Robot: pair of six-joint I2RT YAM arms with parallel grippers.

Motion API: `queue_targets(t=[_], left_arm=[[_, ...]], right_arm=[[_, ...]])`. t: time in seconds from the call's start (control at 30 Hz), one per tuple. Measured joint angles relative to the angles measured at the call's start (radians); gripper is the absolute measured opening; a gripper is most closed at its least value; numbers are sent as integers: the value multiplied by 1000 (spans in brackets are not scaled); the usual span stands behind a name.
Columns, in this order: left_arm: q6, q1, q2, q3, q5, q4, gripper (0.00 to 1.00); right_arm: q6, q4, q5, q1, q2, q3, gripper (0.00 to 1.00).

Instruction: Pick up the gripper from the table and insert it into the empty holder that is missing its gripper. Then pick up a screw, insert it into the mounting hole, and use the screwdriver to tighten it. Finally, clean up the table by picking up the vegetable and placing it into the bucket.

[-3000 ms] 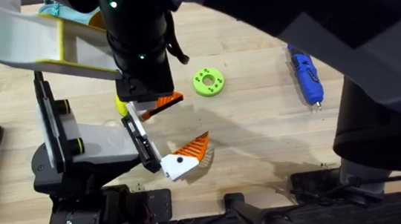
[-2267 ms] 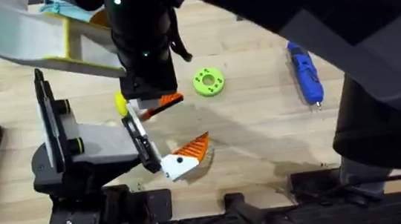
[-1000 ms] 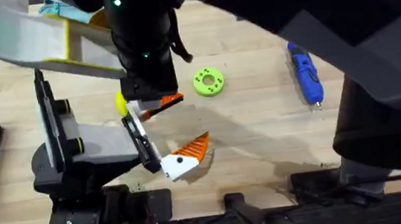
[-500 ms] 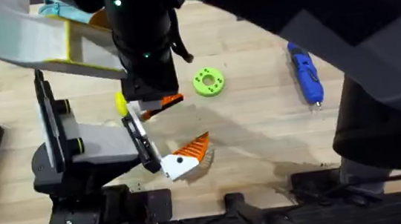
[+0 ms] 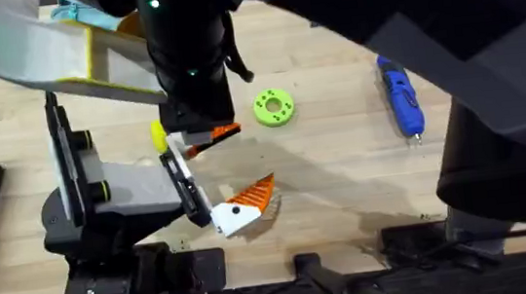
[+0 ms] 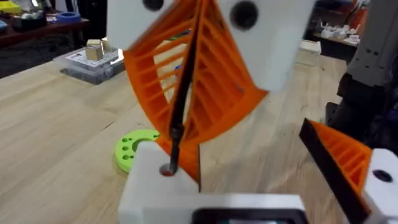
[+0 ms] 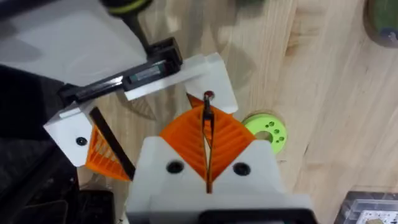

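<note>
The right tool point(image 7: 206, 121), its orange pads pressed together on a thin dark pin point(image 6: 177, 134), hangs over the white base of the orange wedge finger point(image 7: 202, 70) at the front of the grey-and-black stand point(image 5: 83, 200). The pin's end touches a hole in that base. A lime disc point(image 5: 274, 108) lies just beside; the blue screwdriver point(image 5: 400, 98) lies well apart on the bench point(image 5: 344, 168).

My wooden table point(image 5: 344, 168) is carrying the grey-and-black holder point(image 5: 102, 203) at its near left. A green disc point(image 5: 274, 108) is lying mid-table, the blue screwdriver point(image 5: 400, 99) is resting to the right, and something teal point(image 5: 82, 11), perhaps a pouch, is sitting at the far left.
</note>
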Motion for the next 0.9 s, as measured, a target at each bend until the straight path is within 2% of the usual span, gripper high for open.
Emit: queue_targets(t=[0.9], left_arm=[[0,0,0,0,0,0,986]], right_arm=[[-3,11,0,2,0,0,12]])
